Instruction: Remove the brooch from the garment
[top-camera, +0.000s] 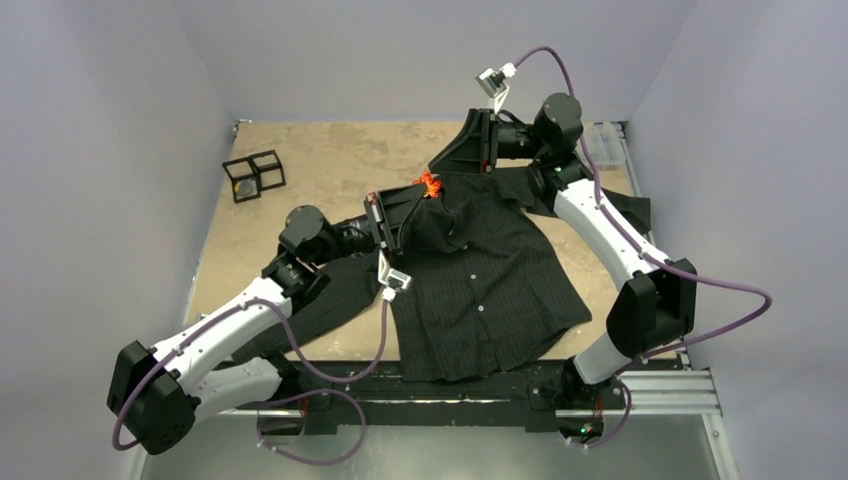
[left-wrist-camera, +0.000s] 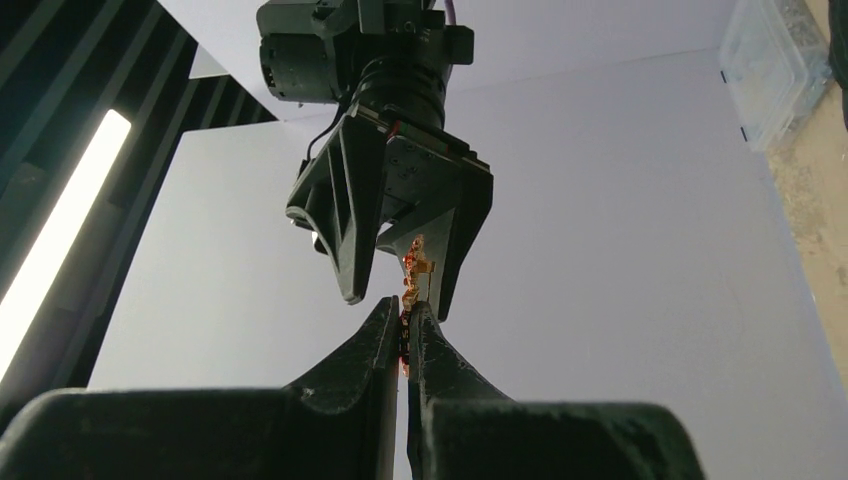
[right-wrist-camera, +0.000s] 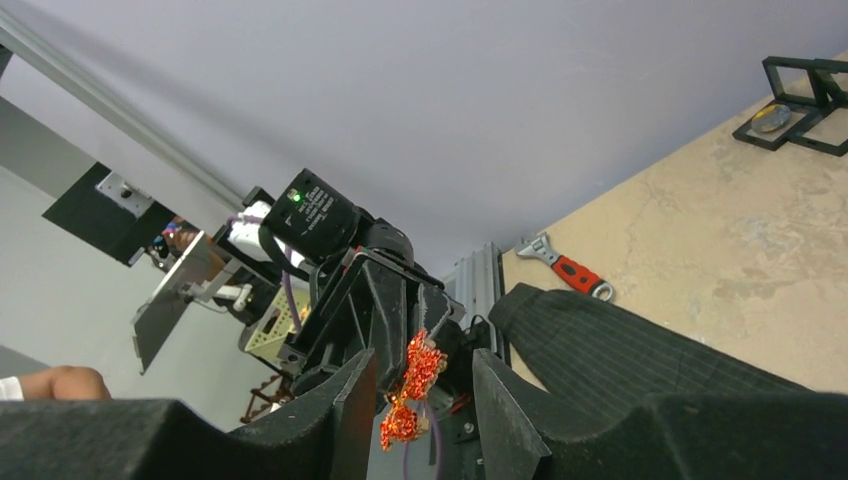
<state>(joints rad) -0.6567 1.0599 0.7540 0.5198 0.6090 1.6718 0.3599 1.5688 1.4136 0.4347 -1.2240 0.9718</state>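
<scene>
The garment (top-camera: 480, 280), a black pinstriped shirt with white buttons, lies spread on the table. The brooch (top-camera: 430, 183), a glittery red and gold piece, is held up above the collar end. My left gripper (left-wrist-camera: 405, 305) is shut on the brooch's lower part (left-wrist-camera: 407, 325). My right gripper (right-wrist-camera: 420, 375) is open, with one finger on each side of the brooch (right-wrist-camera: 412, 385) and not touching it. In the top view the two grippers meet tip to tip at the brooch. No cloth shows around the brooch in the left wrist view.
A black wire cube frame (top-camera: 253, 175) stands at the far left of the table. A clear plastic box (top-camera: 605, 140) sits at the far right. A red-handled wrench (right-wrist-camera: 565, 268) lies near the metal rail. Grey walls enclose the table.
</scene>
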